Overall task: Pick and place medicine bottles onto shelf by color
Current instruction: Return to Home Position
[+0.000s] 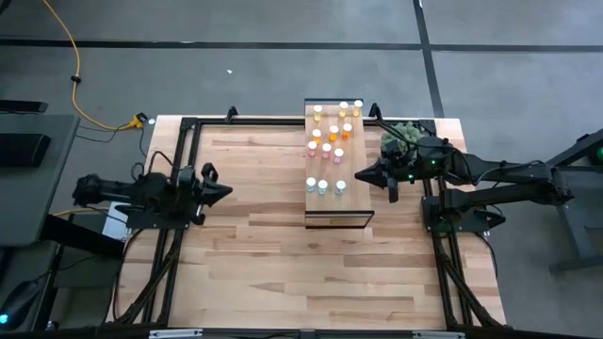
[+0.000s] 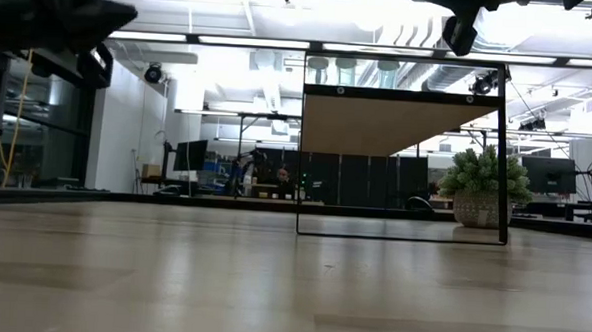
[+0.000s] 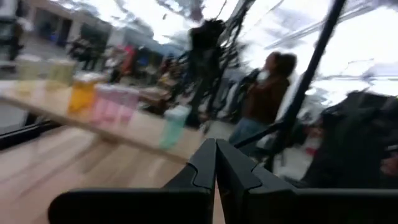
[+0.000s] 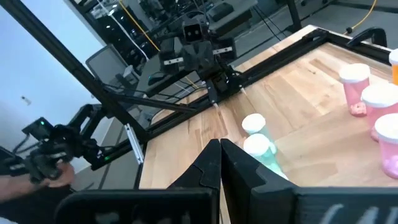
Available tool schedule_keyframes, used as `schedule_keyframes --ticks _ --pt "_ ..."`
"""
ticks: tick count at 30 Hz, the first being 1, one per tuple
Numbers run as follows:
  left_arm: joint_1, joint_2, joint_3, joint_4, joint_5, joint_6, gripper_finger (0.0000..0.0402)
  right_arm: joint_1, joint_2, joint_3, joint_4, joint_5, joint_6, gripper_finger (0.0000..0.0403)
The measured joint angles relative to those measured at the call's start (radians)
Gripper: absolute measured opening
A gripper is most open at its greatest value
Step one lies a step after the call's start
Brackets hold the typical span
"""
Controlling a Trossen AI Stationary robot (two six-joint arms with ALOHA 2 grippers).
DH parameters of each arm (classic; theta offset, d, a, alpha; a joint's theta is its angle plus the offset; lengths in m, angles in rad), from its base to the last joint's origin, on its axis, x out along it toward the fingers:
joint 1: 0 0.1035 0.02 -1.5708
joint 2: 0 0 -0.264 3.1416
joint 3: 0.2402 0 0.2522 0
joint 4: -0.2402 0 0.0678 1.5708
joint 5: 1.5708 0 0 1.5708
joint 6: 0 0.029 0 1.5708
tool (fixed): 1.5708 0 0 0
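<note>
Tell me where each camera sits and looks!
High: above the table, looking straight down on left arm, right arm, shelf and bottles.
Low: tabletop height, facing the shelf's side; arms overhead.
Left wrist: past shut left fingers toward bottles.
Right wrist: past shut right fingers toward the left arm.
Shared: both wrists see blue-green bottles.

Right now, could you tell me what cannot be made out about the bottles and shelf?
High view: medicine bottles too small to read labels or contents.
Low view: the shelf board hides all but the blue-green bottles standing on it.
Left wrist view: blur smears the bottles.
Right wrist view: pink bottles cut off by the picture edge.
</note>
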Motion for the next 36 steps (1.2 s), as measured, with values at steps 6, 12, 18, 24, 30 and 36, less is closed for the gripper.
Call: schedule_keyframes --ticks 6,12,18,24,30,36 --pt "0.079 -0.001 -0.002 -0.129 0.006 -0.002 0.0000 0.006 0.000 0.000 0.001 -0.001 0.024 0.0000" --pt "0.121 -0.001 0.001 -0.106 0.055 0.003 0.0000 0.040 -0.001 0.000 0.001 -0.005 0.023 0.0000" --pt "0.123 0.000 0.000 -0.176 0.085 -0.014 0.0000 0.070 -0.001 0.000 0.001 -0.004 0.025 0.0000" --pt "0.123 0.000 0.000 -0.175 0.101 -0.052 0.0000 0.087 -0.071 -0.057 0.019 -0.003 0.026 0.0000" --pt "0.123 0.000 0.000 -0.175 0.101 -0.052 0.0000 0.090 -0.308 -0.216 0.101 0.009 0.051 0.0000" --pt "0.123 0.000 0.000 -0.175 0.101 -0.052 0.0000 0.092 -0.559 -0.362 0.111 0.014 -0.019 0.0000"
